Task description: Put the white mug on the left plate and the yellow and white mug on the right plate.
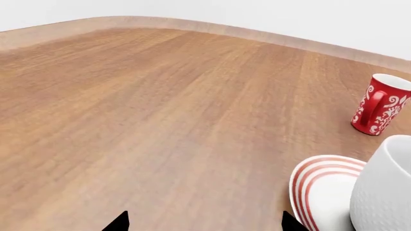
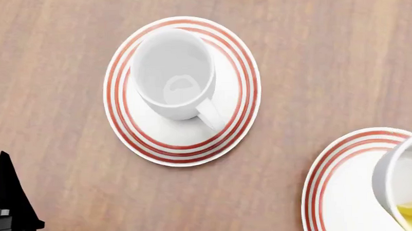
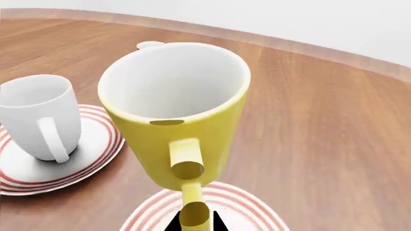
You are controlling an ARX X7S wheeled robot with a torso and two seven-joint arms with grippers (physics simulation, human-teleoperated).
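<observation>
the right gripper [image 3: 192,222] is showing only as two dark finger tips at the edge of the right wrist view, sitting on either side of the yellow handle, so it is pinching the yellow and white mug [image 3: 176,113] by that handle. the mug is filling the view just ahead of the fingers, tilted, its white inside facing the camera. directly under the gripper and the mug is lying the right plate [image 3: 250,207], white with thin red rings; whether the mug's base is touching it cannot be told. in the head view the mug [image 2: 403,183] is overlapping this plate [image 2: 335,188] at the frame's edge.

further out from the right gripper, off to one side, the white mug [image 3: 40,115] is standing upright on the left plate [image 3: 96,159], its loop handle turned toward the camera. a sliver of something red and white is peeking over the yellow rim, too hidden to name there.

the left gripper [image 1: 204,222] is showing two dark tips set well apart with only bare wooden table [image 1: 160,120] between them, so it is spread and carrying nothing. just beside one tip are lying the left plate [image 1: 314,192] and the white mug [image 1: 385,192]. beyond them a red mug with white scroll pattern [image 1: 380,104] is standing upright near the table's far edge.

no brand, label or readable writing is appearing on anything.
</observation>
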